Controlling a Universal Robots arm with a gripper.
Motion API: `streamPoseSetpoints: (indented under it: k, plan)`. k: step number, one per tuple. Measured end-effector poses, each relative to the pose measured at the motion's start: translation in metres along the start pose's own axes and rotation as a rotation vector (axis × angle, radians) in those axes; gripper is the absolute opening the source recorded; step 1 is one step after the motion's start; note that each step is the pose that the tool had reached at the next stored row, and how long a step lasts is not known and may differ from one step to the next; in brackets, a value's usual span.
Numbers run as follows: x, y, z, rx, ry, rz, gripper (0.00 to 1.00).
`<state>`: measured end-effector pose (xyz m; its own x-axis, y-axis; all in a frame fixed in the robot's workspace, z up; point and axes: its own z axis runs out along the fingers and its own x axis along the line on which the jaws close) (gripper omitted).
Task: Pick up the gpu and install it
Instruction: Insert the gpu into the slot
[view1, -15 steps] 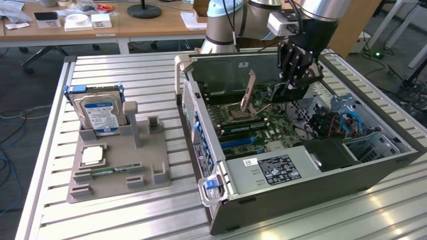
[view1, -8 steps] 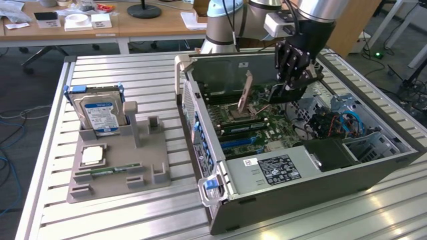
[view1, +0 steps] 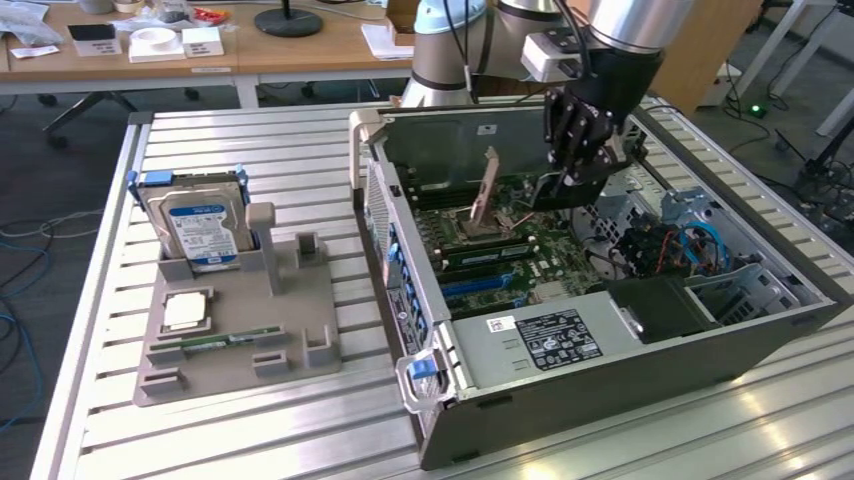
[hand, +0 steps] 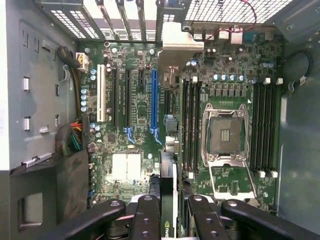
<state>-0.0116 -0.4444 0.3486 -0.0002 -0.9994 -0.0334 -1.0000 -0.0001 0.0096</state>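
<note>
My gripper (view1: 587, 172) hangs inside the open computer case (view1: 601, 385), shut on the gpu (view1: 489, 188). The gpu is a thin dark card with a tan metal end bracket, held on edge above the motherboard (view1: 497, 255). In the wrist view the black fingers (hand: 145, 220) clamp the card (hand: 168, 197) from both sides. The card runs edge-on towards its bracket (hand: 175, 47) near the case's rear slot openings. It hovers just beside the long blue slot (hand: 153, 100), between that slot and the black memory slots (hand: 190, 125).
A grey holder (view1: 267, 340) on the slatted table carries a blue-labelled hard drive (view1: 200, 228), a square chip (view1: 184, 310) and a green RAM stick (view1: 220, 341). Case walls, a drive cage (view1: 654, 305), cables (view1: 667, 245) and the empty processor socket (hand: 225, 135) surround the card.
</note>
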Motion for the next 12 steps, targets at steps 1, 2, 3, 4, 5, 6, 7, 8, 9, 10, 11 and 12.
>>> streamPoseSetpoints:
  k: [1, 2, 3, 4, 5, 6, 7, 8, 9, 10, 11, 12]
  plan:
    - [0.0000, 0.0008, 0.0013, 0.0000, -0.0004, 0.000, 0.26]
    - [0.0001, 0.0012, 0.0020, 0.0000, -0.0012, 0.000, 0.26]
    - [0.0001, 0.0012, 0.0021, -0.0001, -0.0012, 0.000, 0.26]
    - [0.0001, 0.0012, 0.0021, 0.0000, -0.0012, 0.000, 0.26]
    - [0.0001, 0.0013, 0.0021, -0.0001, -0.0011, 0.000, 0.26]
    - [0.0001, 0.0012, 0.0021, -0.0001, -0.0013, 0.000, 0.26]
    - [0.0001, 0.0012, 0.0022, 0.0000, -0.0014, 0.000, 0.26]
    - [0.0001, 0.0013, 0.0022, 0.0000, -0.0014, 0.000, 0.26]
    - [0.0001, 0.0013, 0.0022, 0.0000, -0.0015, 0.000, 0.26]
    - [0.0001, 0.0013, 0.0022, 0.0000, -0.0014, 0.000, 0.26]
    - [0.0001, 0.0013, 0.0022, 0.0000, -0.0014, 0.000, 0.26]
    - [0.0001, 0.0013, 0.0022, 0.0000, -0.0014, 0.000, 0.26]
